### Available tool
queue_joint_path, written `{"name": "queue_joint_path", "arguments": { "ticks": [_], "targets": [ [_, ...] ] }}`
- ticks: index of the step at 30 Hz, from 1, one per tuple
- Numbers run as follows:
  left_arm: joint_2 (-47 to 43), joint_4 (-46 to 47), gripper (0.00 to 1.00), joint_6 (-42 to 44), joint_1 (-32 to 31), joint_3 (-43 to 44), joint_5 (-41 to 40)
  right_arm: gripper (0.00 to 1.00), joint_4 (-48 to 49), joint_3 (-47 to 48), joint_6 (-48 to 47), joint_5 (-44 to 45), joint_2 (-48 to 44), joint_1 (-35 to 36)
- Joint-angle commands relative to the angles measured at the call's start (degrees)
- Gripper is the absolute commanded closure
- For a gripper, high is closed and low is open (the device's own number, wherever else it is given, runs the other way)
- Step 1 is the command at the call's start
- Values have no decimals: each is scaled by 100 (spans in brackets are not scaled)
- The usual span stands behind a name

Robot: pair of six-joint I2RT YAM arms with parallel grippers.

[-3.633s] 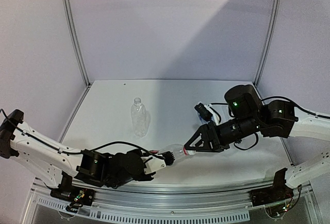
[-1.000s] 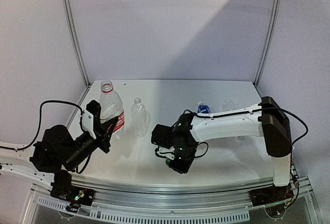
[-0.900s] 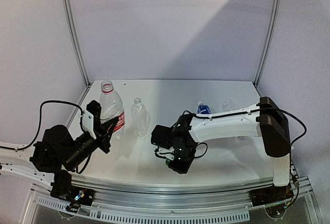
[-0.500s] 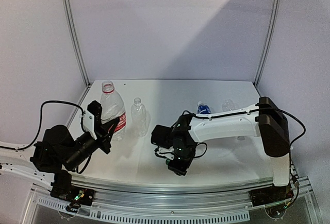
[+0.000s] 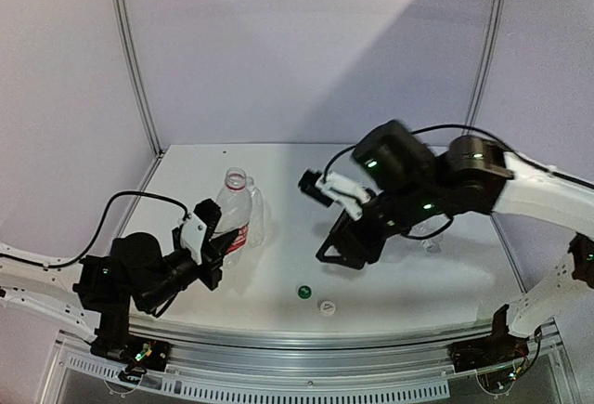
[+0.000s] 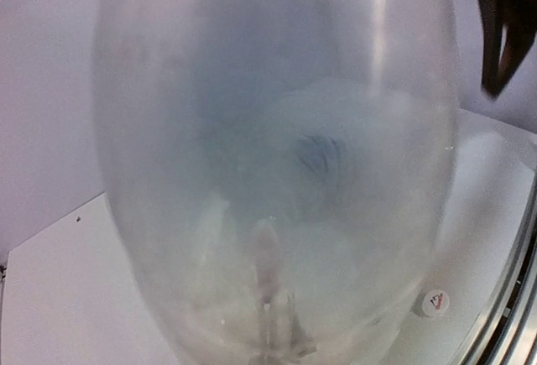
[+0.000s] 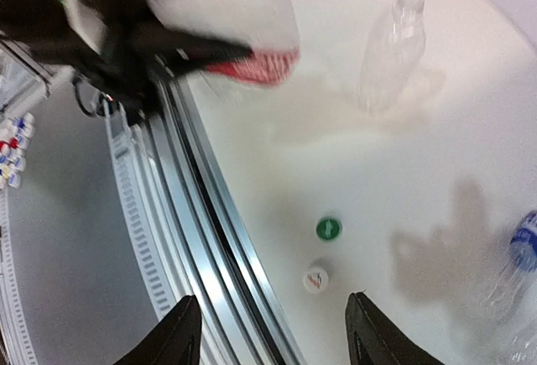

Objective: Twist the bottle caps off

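**A:** What is the overhead camera showing?

**B:** The left gripper [image 5: 215, 244] is clamping the red-label bottle [image 5: 236, 209] across its label, at the left of the table [image 5: 408, 293]. The bottle is leaning slightly and its mouth is pointing up with no cap on it. I cannot tell whether its base is touching the table. An unlabelled bottle [image 5: 258, 220] is standing just behind it. The green cap [image 5: 303, 291] and the white cap [image 5: 326, 306] are lying close together near the front edge, well apart from both grippers. The right gripper [image 5: 339, 255] is hanging above the middle of the table, jaws spread and gripping nothing.

**A:** And the left wrist?

**B:** The held bottle's clear wall is filling almost the whole picture, blurred. The fingers are not showing. The white cap [image 6: 435, 302] is sitting on the table at the lower right.

**A:** The right wrist?

**B:** It is looking down between its own fingertips [image 7: 180, 331], which are standing wide apart with the front rail and the table's edge in view between them. Both caps are lying beyond them, just beside the front rail [image 7: 210, 239]. The red-label bottle is showing at the top, blurred. The unlabelled bottle [image 7: 390, 46] is standing near it. A blue-label bottle [image 7: 527, 239] is peeking in at the right edge.
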Motion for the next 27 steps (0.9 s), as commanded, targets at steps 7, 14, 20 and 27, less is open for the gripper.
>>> {"name": "queue_joint_path", "arguments": {
  "ticks": [7,14,20,27],
  "targets": [
    [1029,321,94,-72,61,294,436,29,2854,-1224,447,259,-1685,49],
    [1460,323,90,-160,61,437,475,27,3636,-1165,1173,447,-893,53],
    [1500,324,89,-200,61,448,396,27,3883,-883,1608,360,-251,45],
    [1408,290,87,-221,61,448,414,33,4271,-930,1703,510,48,63]
  ]
}}
